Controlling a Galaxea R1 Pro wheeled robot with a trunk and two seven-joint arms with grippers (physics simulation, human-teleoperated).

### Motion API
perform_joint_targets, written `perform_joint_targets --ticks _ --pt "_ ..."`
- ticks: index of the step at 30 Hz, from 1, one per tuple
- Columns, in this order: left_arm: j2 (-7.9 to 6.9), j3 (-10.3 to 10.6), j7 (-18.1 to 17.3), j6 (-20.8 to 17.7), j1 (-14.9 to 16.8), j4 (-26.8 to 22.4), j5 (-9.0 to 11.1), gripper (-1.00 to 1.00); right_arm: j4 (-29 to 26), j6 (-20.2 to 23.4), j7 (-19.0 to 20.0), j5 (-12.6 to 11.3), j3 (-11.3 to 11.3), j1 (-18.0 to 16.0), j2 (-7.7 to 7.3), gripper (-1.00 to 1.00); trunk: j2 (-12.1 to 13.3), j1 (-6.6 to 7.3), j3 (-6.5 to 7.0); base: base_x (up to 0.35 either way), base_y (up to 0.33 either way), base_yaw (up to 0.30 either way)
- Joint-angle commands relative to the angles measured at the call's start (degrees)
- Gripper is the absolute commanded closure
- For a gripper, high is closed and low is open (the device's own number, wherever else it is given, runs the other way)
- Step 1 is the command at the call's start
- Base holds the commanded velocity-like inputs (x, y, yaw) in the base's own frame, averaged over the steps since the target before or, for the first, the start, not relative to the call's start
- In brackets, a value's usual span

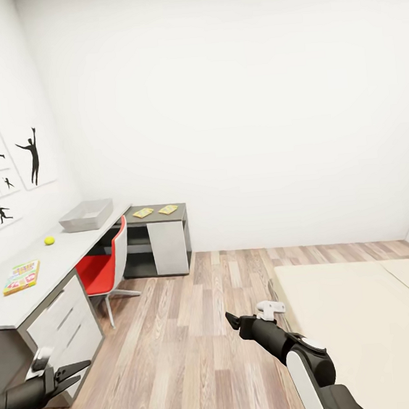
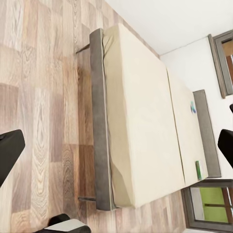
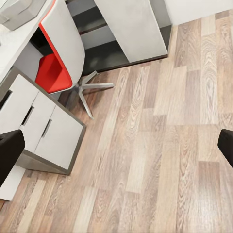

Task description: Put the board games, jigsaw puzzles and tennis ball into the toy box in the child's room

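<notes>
Standing on the wood floor (image 1: 178,331), the robot faces a corner, table (image 1: 49,268) at ten o'clock, bed (image 1: 363,314) at two o'clock. On the table sit the grey toy box (image 1: 86,215), the tennis ball (image 1: 49,240) and a bright board game (image 1: 21,276), well apart. Left hand (image 1: 73,372) and right hand (image 1: 231,319) both hang empty with fingers spread. Two small board games (image 2: 198,170) lie near the bed's headboard end.

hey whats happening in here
A two-armed robot stands on the wood floor between the desk and the bed, holding nothing. Its left gripper and right gripper are both open. On the table sit the grey toy box, the tennis ball and a colourful board game, none yet boxed.
</notes>
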State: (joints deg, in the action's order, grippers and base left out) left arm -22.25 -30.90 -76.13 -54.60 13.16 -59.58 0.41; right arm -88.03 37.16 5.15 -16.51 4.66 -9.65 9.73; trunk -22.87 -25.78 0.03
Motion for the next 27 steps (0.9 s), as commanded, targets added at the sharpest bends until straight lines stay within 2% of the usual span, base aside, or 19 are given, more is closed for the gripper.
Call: perform_joint_targets --ticks 1,27 --pt "0.00 0.0 -0.2 -0.6 0.0 0.0 0.0 -1.00 0.0 0.3 0.2 0.1 -0.1 0.0 0.03 -1.00 -0.1 -0.01 -0.02 -0.126 0.000 0.000" --pt "0.29 0.0 -0.2 -0.6 0.0 0.0 0.0 -1.00 0.0 0.3 0.2 0.1 0.0 0.0 0.11 -1.00 -0.1 -0.01 0.11 -0.020 -0.002 -0.017"
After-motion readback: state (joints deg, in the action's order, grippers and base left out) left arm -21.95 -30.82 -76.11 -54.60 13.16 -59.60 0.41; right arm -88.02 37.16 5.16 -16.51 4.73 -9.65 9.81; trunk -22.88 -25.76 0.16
